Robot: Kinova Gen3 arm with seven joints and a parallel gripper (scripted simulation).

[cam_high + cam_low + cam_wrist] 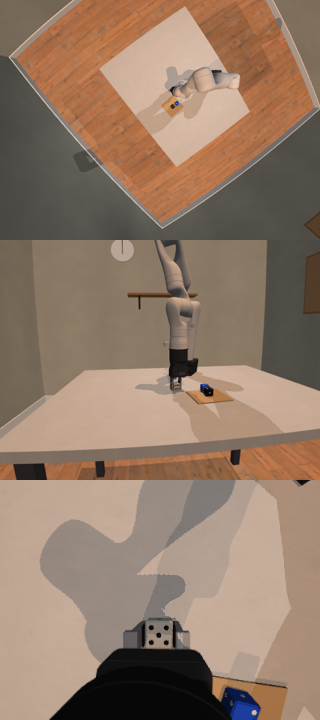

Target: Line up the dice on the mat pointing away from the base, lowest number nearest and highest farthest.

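Observation:
The white die stands on the table beside the mat, with five pips on top. My gripper points down and is shut on the white die, one finger against each side; the arm hides both in the top view. The mat is orange-brown and lies flat. The blue die and the black die are on it, close together, blue nearer the arm's base. The black die shows four pips on top; the blue top count is unclear.
The pale table carries the mat and the dice. The arm reaches in from the base side, over the table. Its shadow falls across part of the mat. The blue and black dice are to the right of my gripper in the exterior view.

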